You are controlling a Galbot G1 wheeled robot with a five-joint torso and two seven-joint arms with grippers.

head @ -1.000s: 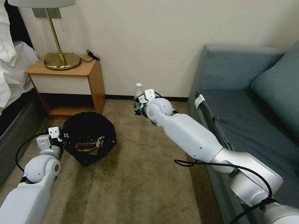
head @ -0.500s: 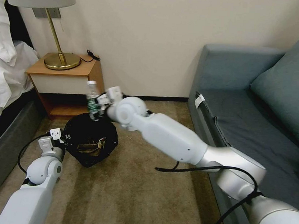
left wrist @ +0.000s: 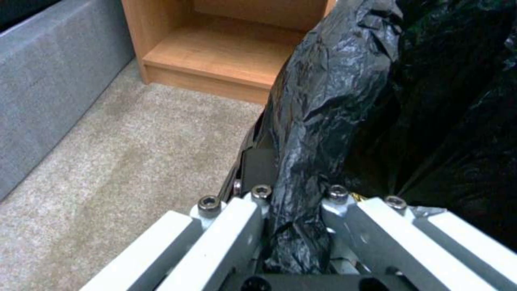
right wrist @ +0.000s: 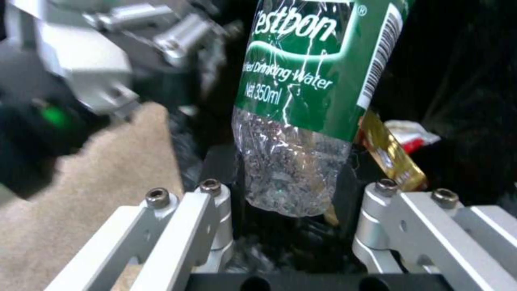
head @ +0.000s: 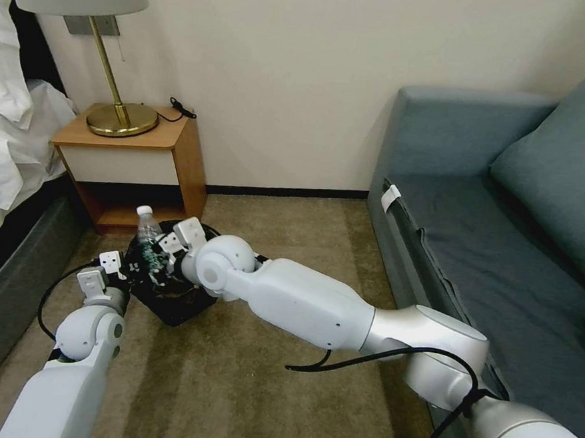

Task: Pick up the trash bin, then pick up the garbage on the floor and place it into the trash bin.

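Likely a hotel bedroom: bed [head: 5, 132], lamp [head: 87, 4] on nightstand [head: 130, 147], blue sofa [head: 508, 194], carpet [head: 260, 390].

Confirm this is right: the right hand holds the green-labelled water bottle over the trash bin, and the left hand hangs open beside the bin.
One thing is wrong: the left hand is shut on the trash bin, pinching its black bag, as the left wrist view shows. The right hand does hold the water bottle over the bin.

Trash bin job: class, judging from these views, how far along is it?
Done: the left gripper holds the trash bin by its black liner, and a gold wrapper and a red-and-white wrapper lie inside. In hand: the right gripper holds the bottle upright over the bin's mouth. Left: dropping the bottle in.
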